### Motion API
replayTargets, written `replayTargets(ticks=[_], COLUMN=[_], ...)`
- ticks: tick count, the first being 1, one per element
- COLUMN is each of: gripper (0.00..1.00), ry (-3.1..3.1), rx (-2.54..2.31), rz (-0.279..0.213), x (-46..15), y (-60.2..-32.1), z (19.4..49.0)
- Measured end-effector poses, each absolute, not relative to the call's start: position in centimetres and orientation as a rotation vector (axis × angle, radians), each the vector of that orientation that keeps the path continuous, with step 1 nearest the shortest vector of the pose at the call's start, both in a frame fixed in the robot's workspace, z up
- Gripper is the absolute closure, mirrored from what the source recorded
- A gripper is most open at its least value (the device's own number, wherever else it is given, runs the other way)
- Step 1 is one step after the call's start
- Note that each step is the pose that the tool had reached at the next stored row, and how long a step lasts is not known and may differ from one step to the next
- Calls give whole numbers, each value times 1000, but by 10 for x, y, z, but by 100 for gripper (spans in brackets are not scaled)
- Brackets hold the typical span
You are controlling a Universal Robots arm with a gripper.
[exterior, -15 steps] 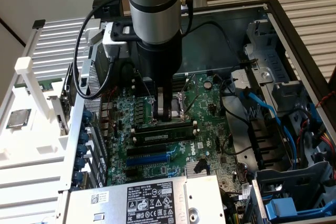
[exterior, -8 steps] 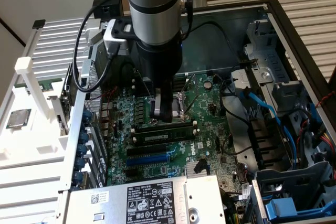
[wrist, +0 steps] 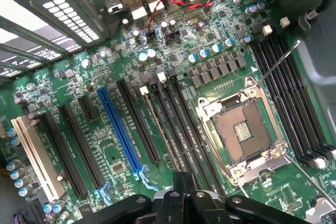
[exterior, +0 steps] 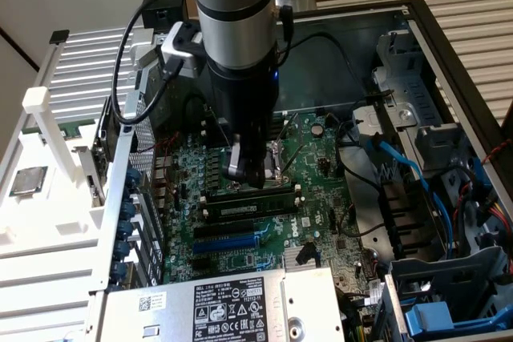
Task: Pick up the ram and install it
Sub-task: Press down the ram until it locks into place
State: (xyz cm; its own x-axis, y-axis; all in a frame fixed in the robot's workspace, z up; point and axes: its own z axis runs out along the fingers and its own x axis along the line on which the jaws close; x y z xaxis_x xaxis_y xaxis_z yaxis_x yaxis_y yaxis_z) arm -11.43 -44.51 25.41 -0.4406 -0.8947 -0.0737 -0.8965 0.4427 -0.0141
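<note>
Inside an open computer case (exterior: 449,62), the robot arm (exterior: 236,22) reaches down over the green motherboard (exterior: 240,238), its gripper (exterior: 248,167) hanging just above the memory slots with its jaws drawn together. In the exterior view nothing can be made out between the fingertips, though the angle is poor and a thin edge could be hidden there.

The ram (exterior: 247,207) lies on the board just below the gripper, a long dark stick with a pale label strip, apparently seated in one of the slots with white clips at its ends. Its long axis runs across the board, from the exterior view's left toward the exterior view's right, rising slightly to the right, parallel to the neighbouring black slot (exterior: 232,232) and the blue slot (exterior: 240,239) beyond it.

From the wrist view, the black fingers (wrist: 181,195) sit close together over a row of long slots (wrist: 178,129), beside the open processor socket (wrist: 244,132) with its metal frame. A blue slot (wrist: 121,129) and a white one (wrist: 32,153) lie parallel further along the board.

On the white rack (exterior: 48,230) outside the case, at the exterior view's left, rests a square silver chip (exterior: 28,180). A metal power supply box (exterior: 224,306) with a printed label sits at the near edge of the case.
</note>
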Motion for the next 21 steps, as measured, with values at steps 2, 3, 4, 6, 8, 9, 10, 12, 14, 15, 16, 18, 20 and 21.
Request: replayTargets(ticks=[2,3,4,6,8,9,10,12,14,15,16,18,20,21], gripper=[90,90,90,90,90,90,90,90,90,90,90,90,90,90], ry=[2633,2656,2668,2691,2714,2726,2737,2759,2780,2790,2800,2820,2839,2848], rx=[-1581,-1540,-1520,-1477,-1433,-1411,-1389,-1345,-1299,-1277,-1255,-1209,-1163,-1141], rz=[40,38,37,35,34,33,32,30,28,27,27,25,23,22], x=[-114,-114,-114,-114,-114,-114,-114,-114,-114,-114,-114,-114,-114,-114], y=[-445,-445,-445,-445,-445,-445,-445,-445,-445,-445,-445,-445,-445,-445], z=[254,254,254,254,254,254,254,254,254,254,254,254,254,254])
